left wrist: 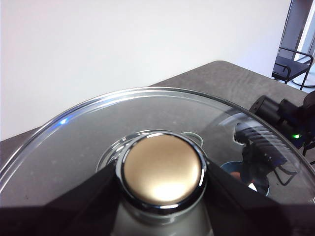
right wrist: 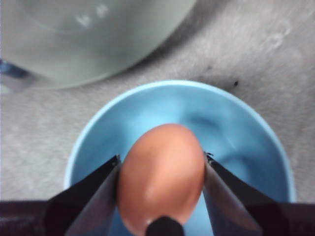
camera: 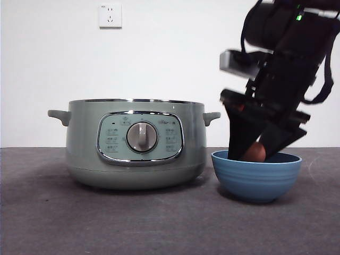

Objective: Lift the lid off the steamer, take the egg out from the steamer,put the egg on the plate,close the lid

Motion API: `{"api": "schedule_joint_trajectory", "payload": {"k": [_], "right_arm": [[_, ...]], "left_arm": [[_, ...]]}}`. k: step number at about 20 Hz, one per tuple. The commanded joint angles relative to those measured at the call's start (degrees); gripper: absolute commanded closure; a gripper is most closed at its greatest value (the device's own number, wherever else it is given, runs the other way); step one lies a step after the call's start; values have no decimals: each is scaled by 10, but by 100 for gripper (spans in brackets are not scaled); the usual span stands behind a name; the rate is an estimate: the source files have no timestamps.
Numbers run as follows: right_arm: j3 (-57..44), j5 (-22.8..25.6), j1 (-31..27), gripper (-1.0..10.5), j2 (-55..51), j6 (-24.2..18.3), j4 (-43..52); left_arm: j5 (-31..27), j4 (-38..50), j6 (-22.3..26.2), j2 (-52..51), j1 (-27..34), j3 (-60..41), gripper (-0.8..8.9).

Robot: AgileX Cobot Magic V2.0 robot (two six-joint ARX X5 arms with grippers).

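Note:
The pale green steamer (camera: 135, 143) stands uncovered at the left of the table, and its wall also shows in the right wrist view (right wrist: 83, 34). My right gripper (camera: 254, 154) (right wrist: 162, 157) is shut on the brown egg (camera: 256, 153) (right wrist: 160, 189), holding it low inside the blue plate (camera: 256, 178) (right wrist: 236, 123) just right of the steamer. My left gripper (left wrist: 162, 173) is shut on the knob (left wrist: 162, 164) of the clear glass lid (left wrist: 88, 132), held up in the air outside the front view. Through the glass I see the right arm (left wrist: 275, 123) below.
The table top is grey. A white wall with a socket (camera: 110, 15) stands behind. The steamer's right handle (camera: 212, 116) sits close to the right arm. A dark chair (left wrist: 295, 59) stands beyond the table's far corner.

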Motion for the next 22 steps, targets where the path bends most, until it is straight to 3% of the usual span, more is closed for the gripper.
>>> {"api": "schedule_joint_trajectory", "payload": {"k": [1,15,18,20,22], "right_arm": [[-5,0,4,964,18,4,14],[-5,1,4,958,52,-2,23],[-5,0,4,859,52,-2,22],[-5,0,5,680,52,0,21],[-5,-1,5,653,52,0,22]], "left_arm": [[2,25,1,-7,0,7,822],[3,16,1,-7,0,7,822],[3,15,1,-7,0,7,822],[3,14,1,-7,0,7,822],[3,12,1,-7,0,7,822]]}}
